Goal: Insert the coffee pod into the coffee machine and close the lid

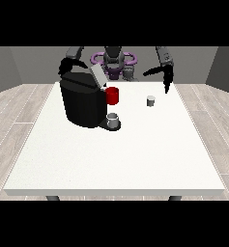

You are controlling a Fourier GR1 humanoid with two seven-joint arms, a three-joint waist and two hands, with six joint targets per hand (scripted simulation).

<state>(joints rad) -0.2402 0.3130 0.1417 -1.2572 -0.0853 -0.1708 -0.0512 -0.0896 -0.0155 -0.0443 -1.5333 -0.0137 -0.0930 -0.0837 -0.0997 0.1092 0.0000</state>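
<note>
The hand at the view's right (166,77) hangs above the far right part of the white worktop (116,159), its dark fingers pointing straight down and relaxed rather than curled, with the thumb sticking out toward the left; it holds nothing and touches nothing. The coffee pod (151,101), a small pale grey cylinder, stands upright on the worktop just below and a little to the left of those fingertips, near them but clearly apart. The hand at the view's left (66,65) sits behind the top of the coffee machine (82,101), at its far left edge; it is dark against the dark body, and whether its fingers are spread or closed, or whether they touch the machine, cannot be told. The coffee machine is a bulky black block on the far left part of the worktop, with its grey lid (97,75) tilted up and open at the upper right corner. A red part (112,95) projects from the machine's right side, and below it a small grey cup (113,118) stands on the machine's low base. The pod lies well to the right of the machine, with bare worktop between them.
</note>
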